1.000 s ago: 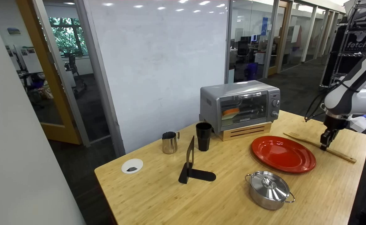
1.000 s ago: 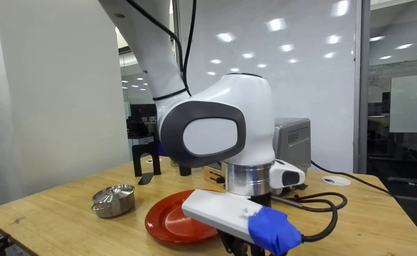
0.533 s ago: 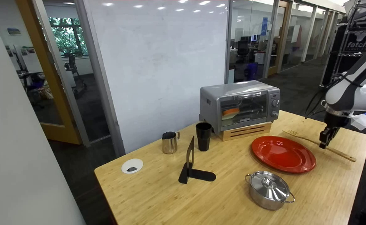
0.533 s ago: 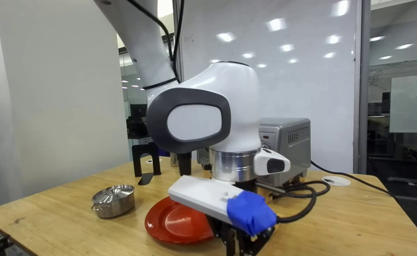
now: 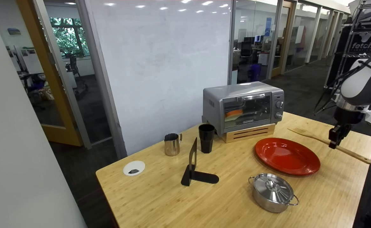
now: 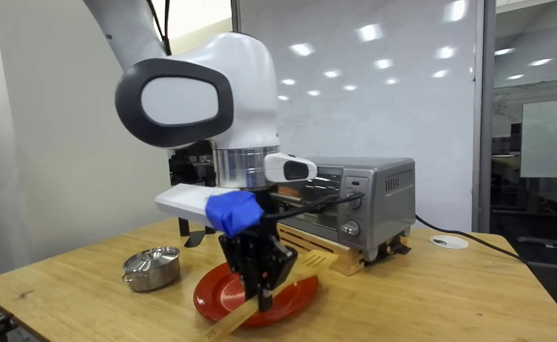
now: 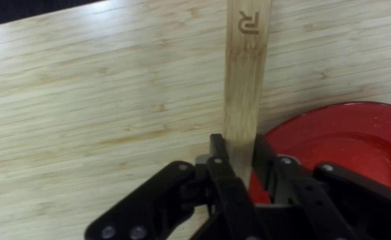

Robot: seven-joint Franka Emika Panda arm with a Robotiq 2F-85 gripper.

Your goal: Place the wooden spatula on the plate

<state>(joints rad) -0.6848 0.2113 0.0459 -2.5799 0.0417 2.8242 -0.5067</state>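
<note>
The wooden spatula (image 5: 350,153) is pale tan, with a long handle and a slotted head. My gripper (image 7: 239,140) is shut on its handle, with the fingers (image 7: 218,145) on either side of it in the wrist view. In an exterior view the gripper (image 6: 258,301) holds the spatula (image 6: 238,316) tilted, its head towards the oven. It seems lifted off the table. The red plate (image 5: 286,156) lies flat on the table beside the spatula. It also shows partly in the wrist view (image 7: 342,153), to the right of the handle, and behind the gripper in an exterior view (image 6: 221,294).
A grey toaster oven (image 5: 214,104) stands on a wooden rack (image 5: 252,133) behind the plate. A lidded metal pot (image 5: 271,202) stands in front of the plate. A black bookend (image 5: 204,178), black cup (image 5: 206,139) and metal pitcher (image 5: 172,147) stand further along the table.
In an exterior view the gripper and the spatula have moved up and to the right. In an exterior view the arm has risen and swung left, bringing the gripper and spatula into sight.
</note>
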